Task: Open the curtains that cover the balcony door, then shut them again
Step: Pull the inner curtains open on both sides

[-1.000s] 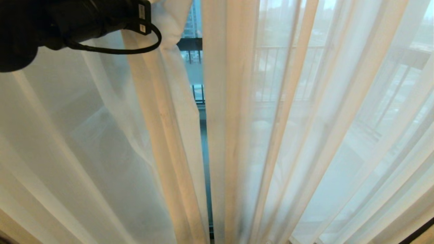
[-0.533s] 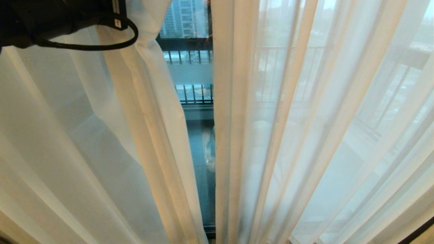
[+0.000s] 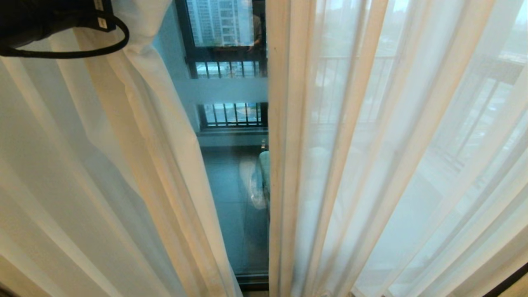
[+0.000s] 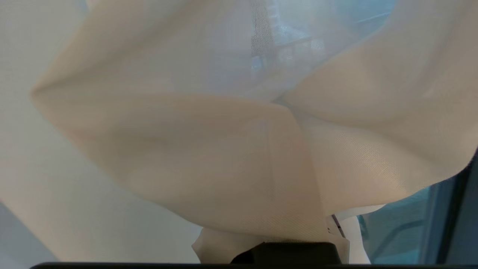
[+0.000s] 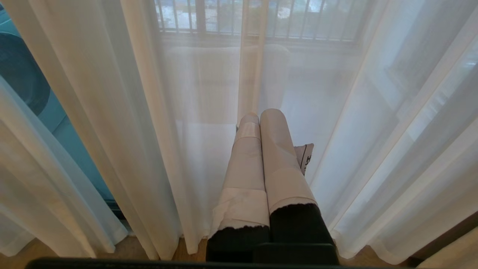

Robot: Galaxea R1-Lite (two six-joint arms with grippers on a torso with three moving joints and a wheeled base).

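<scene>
The curtains hang in two cream pleated panels, the left panel [image 3: 136, 165] and the right panel [image 3: 371, 165]. A gap between them shows the glass of the balcony door [image 3: 231, 198], with its frosted band [image 3: 222, 90] and black lower frame [image 3: 251, 281]. My left arm [image 3: 37, 20] is at the top left. Its left gripper [image 4: 280, 243] is shut on the inner edge of the left curtain, and bunched fabric [image 4: 224, 157] drapes over the taped fingers [image 4: 211, 248]. My right gripper [image 5: 260, 116] hangs shut and empty, low before the right panel.
A black-railed window [image 3: 231, 66] shows beyond the glass. Wooden floor [image 5: 130, 246] lies under the curtain hems. A dark frame edge [image 3: 513, 278] crosses the lower right corner. The right panel covers everything to the right of the gap.
My left arm has moved left, drawing the left curtain's edge with it. The gap has widened from a slit, so more of the glass door shows. The right panel's inner edge has shifted a little to the right; the right arm has not moved.
</scene>
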